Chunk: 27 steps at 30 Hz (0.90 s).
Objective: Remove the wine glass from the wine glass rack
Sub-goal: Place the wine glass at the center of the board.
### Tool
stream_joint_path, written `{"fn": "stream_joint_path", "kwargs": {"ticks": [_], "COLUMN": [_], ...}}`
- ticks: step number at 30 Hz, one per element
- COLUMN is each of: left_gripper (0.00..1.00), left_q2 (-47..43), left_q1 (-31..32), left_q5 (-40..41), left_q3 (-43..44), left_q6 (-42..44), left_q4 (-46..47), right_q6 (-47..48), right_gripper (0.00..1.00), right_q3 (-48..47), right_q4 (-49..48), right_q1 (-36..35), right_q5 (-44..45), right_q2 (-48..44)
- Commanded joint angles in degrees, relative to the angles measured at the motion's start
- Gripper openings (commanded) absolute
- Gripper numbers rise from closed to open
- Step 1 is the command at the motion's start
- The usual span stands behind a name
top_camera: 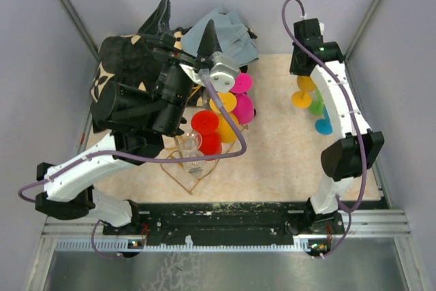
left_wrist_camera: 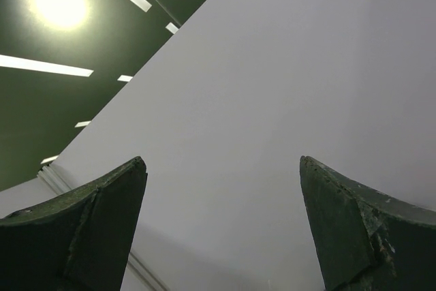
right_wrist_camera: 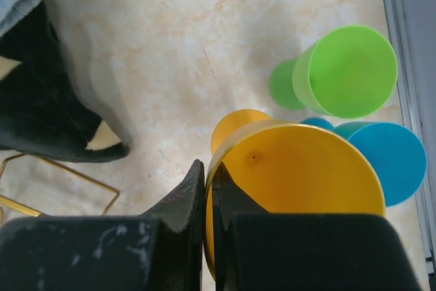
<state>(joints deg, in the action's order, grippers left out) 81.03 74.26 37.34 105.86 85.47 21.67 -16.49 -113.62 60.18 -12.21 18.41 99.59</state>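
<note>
Gently lower the orange wine glass [right_wrist_camera: 300, 168], rim clamped in the right gripper [right_wrist_camera: 208, 175], upright, right of the wine glass rack [top_camera: 193, 191]; left gripper [left_wrist_camera: 221, 161] gapes

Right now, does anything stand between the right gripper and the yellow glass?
Nothing visible does. The right gripper is shut on the rim of the yellow glass. A green glass and a blue glass are close on its right, and the gold rack lies apart on its left.
</note>
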Motion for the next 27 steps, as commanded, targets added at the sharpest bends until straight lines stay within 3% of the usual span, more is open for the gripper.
{"fn": "stream_joint_path", "kwargs": {"ticks": [1,9,27], "left_gripper": [0.97,0.97,0.95], "left_q2": [-1.67,-1.49,-0.79], "left_q1": [0.07,0.06,0.08], "left_q5": [1.27,1.24,2.55], "left_q3": [-0.44,-0.39,0.84], "left_q6": [-1.25,-1.27,-0.83], "left_q4": [-0.35,-1.17,-3.07], "right_q6": [1.41,-2.06,-3.04], "right_gripper": [0.00,0.00,0.00], "right_q3": [1.74,-0.26,12.71], "right_q4": [-7.17,-9.04,-21.32], "right_q1": [0.21,0.60,3.98], "right_q5": [1.65,0.08,-1.30], "right_q2": [1.05,7.54,7.95]}}
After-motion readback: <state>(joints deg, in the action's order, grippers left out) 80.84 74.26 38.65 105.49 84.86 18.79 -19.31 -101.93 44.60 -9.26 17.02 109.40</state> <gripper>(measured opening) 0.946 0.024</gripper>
